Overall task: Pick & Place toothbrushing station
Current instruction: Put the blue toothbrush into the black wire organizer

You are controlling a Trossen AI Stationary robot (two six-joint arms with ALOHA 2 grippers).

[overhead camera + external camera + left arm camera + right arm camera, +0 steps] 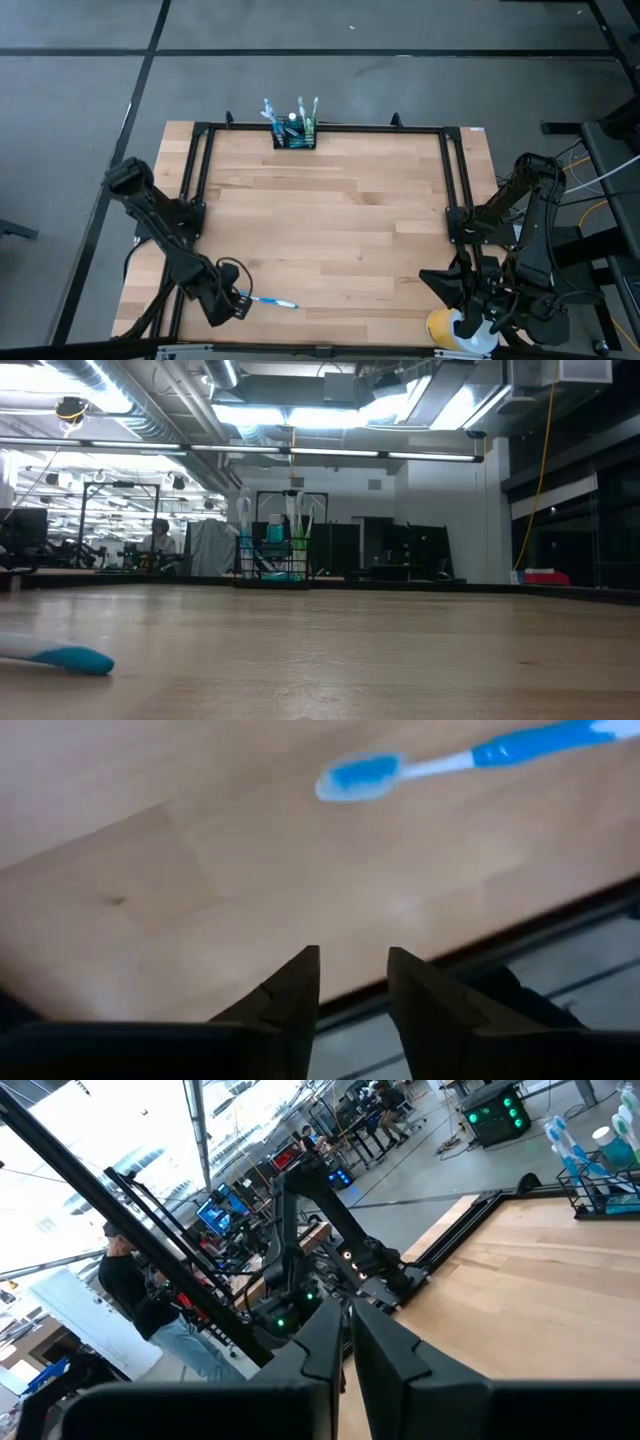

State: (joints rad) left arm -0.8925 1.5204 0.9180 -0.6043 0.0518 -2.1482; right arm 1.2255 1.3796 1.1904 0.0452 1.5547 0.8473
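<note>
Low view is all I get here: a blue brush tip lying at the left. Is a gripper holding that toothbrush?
Observer: No. The blue toothbrush lies flat on the table, just off the left gripper.
Operator: Is that gripper open?
Observer: Its fingers stand a little apart, with nothing between them.
Operator: And the other gripper?
Observer: The right gripper is shut, parked near a yellow-and-white cup at the near right corner.

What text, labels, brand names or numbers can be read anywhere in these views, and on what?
None can be read.
Blue toothbrush on the table: no marking shows.
Black mesh caddy and its contents: any label is too small to read.
Room screens and lights behind: blurred, nothing legible.
</note>
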